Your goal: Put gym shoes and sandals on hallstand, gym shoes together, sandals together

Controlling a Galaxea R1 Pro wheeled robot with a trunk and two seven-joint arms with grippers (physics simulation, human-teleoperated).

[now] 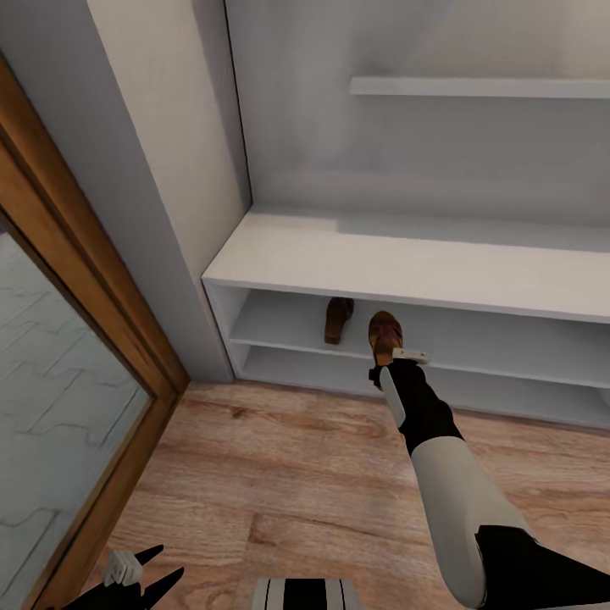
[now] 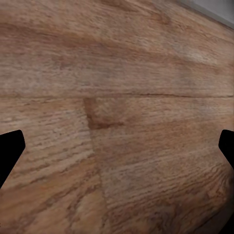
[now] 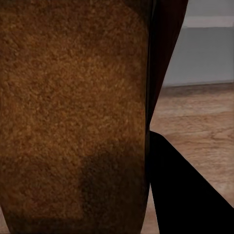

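Observation:
One dark brown sandal [image 1: 339, 320] lies on the upper open shelf of the pale grey hallstand [image 1: 424, 263]. My right gripper [image 1: 383, 361] is shut on the second sandal [image 1: 385, 332], holding it at the front edge of that shelf, just right of the first. In the right wrist view the tan footbed of the held sandal [image 3: 73, 112] is pressed against a black finger [image 3: 180, 195]. Low at the left, my left gripper [image 1: 151, 573] hangs open over the corridor floor [image 2: 117, 97], nothing between its fingertips [image 2: 9, 151]. The gym shoes are out of view.
A wood-framed glass door [image 1: 76, 356] runs along the left, ending at a grey wall [image 1: 161, 169] beside the hallstand. A floating shelf [image 1: 474, 86] sits high on the back panel. The bench top [image 1: 381, 254] and lower shelf [image 1: 288, 364] carry nothing.

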